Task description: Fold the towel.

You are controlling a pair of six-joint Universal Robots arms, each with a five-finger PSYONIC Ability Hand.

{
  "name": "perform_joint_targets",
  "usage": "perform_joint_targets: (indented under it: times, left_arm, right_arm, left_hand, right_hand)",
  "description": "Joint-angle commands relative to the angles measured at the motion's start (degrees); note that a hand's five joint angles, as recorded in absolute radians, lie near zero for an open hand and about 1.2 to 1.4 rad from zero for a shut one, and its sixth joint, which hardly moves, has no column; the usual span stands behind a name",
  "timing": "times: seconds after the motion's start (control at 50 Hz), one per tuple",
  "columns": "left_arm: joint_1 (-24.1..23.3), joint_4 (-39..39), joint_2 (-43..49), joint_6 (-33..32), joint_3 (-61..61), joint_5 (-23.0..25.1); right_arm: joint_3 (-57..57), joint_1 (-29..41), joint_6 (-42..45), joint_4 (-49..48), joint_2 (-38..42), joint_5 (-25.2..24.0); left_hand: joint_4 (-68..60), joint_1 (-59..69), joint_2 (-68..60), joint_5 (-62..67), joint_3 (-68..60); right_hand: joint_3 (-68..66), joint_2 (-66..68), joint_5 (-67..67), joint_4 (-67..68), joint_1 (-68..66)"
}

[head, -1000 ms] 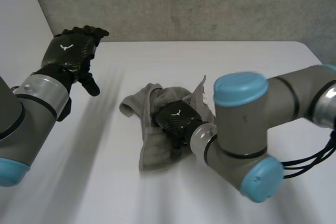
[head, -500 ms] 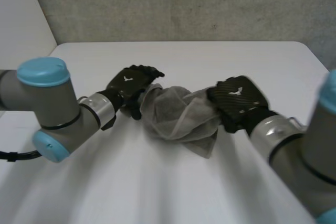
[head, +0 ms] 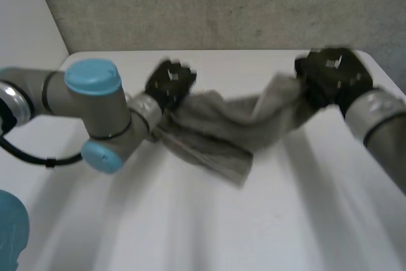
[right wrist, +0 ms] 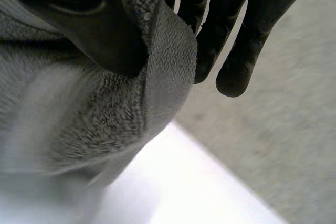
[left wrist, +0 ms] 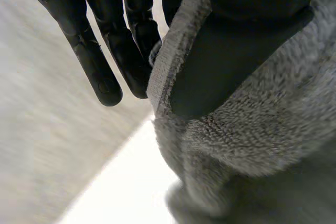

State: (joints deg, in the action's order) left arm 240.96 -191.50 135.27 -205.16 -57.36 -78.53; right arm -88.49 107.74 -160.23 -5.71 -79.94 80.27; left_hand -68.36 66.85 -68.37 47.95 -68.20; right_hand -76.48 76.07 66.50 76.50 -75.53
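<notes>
Above the white table point(head: 209, 226), one grey towel point(head: 222, 128) stretched between two hands: left hand point(head: 170, 84) pinching its left end, right hand point(head: 333, 77) pinching its right end, thumb against fingers.

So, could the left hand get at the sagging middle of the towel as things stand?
Probably not: the left hand is pinching one end of the towel, and the right hand pinches the other. Nothing blocks the middle, but neither hand is free.
</notes>
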Motion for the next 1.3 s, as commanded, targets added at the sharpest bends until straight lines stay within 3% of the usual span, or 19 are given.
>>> perform_joint_targets:
  times: [0.02, 0.06, 0.14, 0.18, 0.22, 0.24, 0.26, 0.36, 0.58, 0.62, 0.66, 0.72, 0.76, 0.82, 0.88, 1.0, 1.14, 1.26, 1.3]
  left_arm:
    - [-0.4, -16.3, -7.7, 2.8, 4.5, -9.9]
    - [0.1, -27.2, -13.7, 6.2, 1.8, -14.9]
    - [0.2, -31.9, -18.6, 7.9, -1.9, -15.3]
    - [0.3, -31.2, -20.4, 8.4, -4.2, -15.2]
    - [0.1, -28.5, -21.4, 8.9, -9.8, -14.7]
    - [0.1, -28.5, -21.4, 8.9, -9.9, -14.7]
    - [-0.3, -26.8, -21.7, 8.9, -13.3, -14.5]
    - [-1.1, -21.8, -23.6, 8.9, -23.8, -12.4]
    - [-7.6, -12.9, -25.1, 9.0, -38.1, -11.1]
    - [-9.3, -11.3, -24.8, 9.3, -38.2, -11.1]
    - [-13.0, -8.7, -23.5, 9.5, -37.9, -10.9]
    - [-14.7, -8.1, -22.9, 9.4, -37.6, -10.9]
    - [-16.9, -7.9, -22.6, 9.4, -36.3, -10.7]
    - [-17.4, -7.9, -22.9, 9.5, -35.6, -10.6]
    - [-17.3, -7.9, -23.1, 9.4, -35.4, -10.6]
    - [-14.7, -7.3, -23.5, 8.7, -34.9, -10.8]
    - [-4.1, -6.5, -25.5, 8.9, -35.8, -10.5]
    - [2.1, -5.4, -25.5, 8.9, -36.6, -8.7]
    - [5.7, -4.0, -25.7, 9.1, -37.5, -5.3]
  right_arm:
    - [10.4, -0.5, -11.1, -17.7, 2.9, 7.6]
    - [10.1, -0.5, -15.9, -31.1, 2.3, 8.3]
    - [9.1, -0.4, -18.1, -35.3, 1.4, 6.0]
    - [9.2, -0.2, -18.0, -33.7, 1.0, 3.0]
    - [9.2, -0.5, -18.0, -26.8, 1.0, -6.4]
    - [9.2, -0.5, -18.0, -26.7, 1.0, -6.4]
    - [9.1, -0.5, -18.1, -22.8, 1.4, -11.1]
    - [8.3, -1.7, -17.6, -13.3, 3.6, -18.0]
    - [5.2, -7.4, -2.0, -0.2, 9.0, -16.8]
    - [5.2, -8.3, 0.6, 1.0, 9.7, -15.8]
    - [5.0, -8.6, 2.8, 2.0, 10.3, -14.3]
    - [4.6, -8.5, 5.7, 4.1, 11.1, -10.6]
    - [4.1, -8.5, 7.0, 5.9, 11.2, -6.3]
    - [2.8, -8.4, 6.6, 6.2, 10.3, -3.3]
    - [1.6, -8.5, 6.5, 5.8, 9.5, -2.3]
    - [-6.3, -7.3, 6.5, 1.1, 0.5, -4.7]
    - [-16.7, -4.6, 7.3, -2.5, -8.7, -13.0]
    - [-20.0, -3.0, 9.5, -1.5, -8.7, -12.9]
    - [-21.4, -1.8, 14.0, 0.8, -8.0, -12.0]
  left_hand:
    - [-11.6, 13.1, -11.6, 22.1, -11.8]
    - [-11.6, 13.1, -11.6, 22.1, -11.8]
    - [-11.6, 13.1, -11.6, 22.1, -11.8]
    - [-11.6, 13.1, -11.6, 22.1, -11.8]
    - [-11.6, 13.1, -11.6, 22.1, -11.8]
    - [-11.6, 13.1, -11.6, 22.1, -11.8]
    - [-11.6, 13.1, -11.6, 22.1, -11.8]
    - [-11.6, 13.1, -11.6, 22.1, -11.8]
    - [-9.3, 10.8, -9.3, 19.7, -9.5]
    - [-2.9, 4.4, -2.9, 13.3, -3.1]
    - [20.8, -19.3, 20.8, -10.4, 20.7]
    - [31.4, -29.9, 31.4, -21.0, 31.2]
    - [51.3, -49.8, 51.3, -40.9, 51.2]
    - [57.0, -55.5, 57.0, -46.5, 56.8]
    - [57.5, -56.0, 57.5, -47.1, 57.3]
    - [57.8, -56.3, 57.8, -47.4, 57.7]
    - [57.6, -56.1, 57.7, -47.2, 57.5]
    - [56.8, -55.3, 56.8, -46.4, 56.6]
    - [56.1, -54.6, 56.1, -45.7, 56.0]
  right_hand:
    - [-3.5, 3.9, 3.5, 3.5, -4.5]
    - [-3.5, 3.9, 3.5, 3.5, -4.5]
    - [-3.5, 3.9, 3.5, 3.5, -4.5]
    - [-3.5, 3.9, 3.5, 3.5, -4.5]
    - [-3.5, 3.9, 3.5, 3.5, -4.5]
    - [-3.5, 3.9, 3.5, 3.5, -4.5]
    - [-3.5, 3.9, 3.5, 3.5, -4.5]
    - [-3.5, 3.9, 3.5, 3.5, -4.5]
    - [1.8, -1.4, -1.8, -1.8, 0.8]
    - [5.8, -5.4, -5.9, -5.9, 4.9]
    - [8.9, -8.5, -8.9, -8.9, 7.9]
    - [19.6, -19.2, -19.7, -19.7, 18.7]
    - [50.1, -49.7, -50.1, -50.1, 49.1]
    - [66.5, -66.1, -66.5, -66.5, 65.5]
    - [66.5, -66.1, -66.5, -66.5, 65.5]
    - [66.5, -66.1, -66.5, -66.5, 65.5]
    - [66.5, -66.1, -66.5, -66.5, 65.5]
    - [66.5, -66.1, -66.5, -66.5, 65.5]
    - [66.5, -66.1, -66.5, -66.5, 65.5]
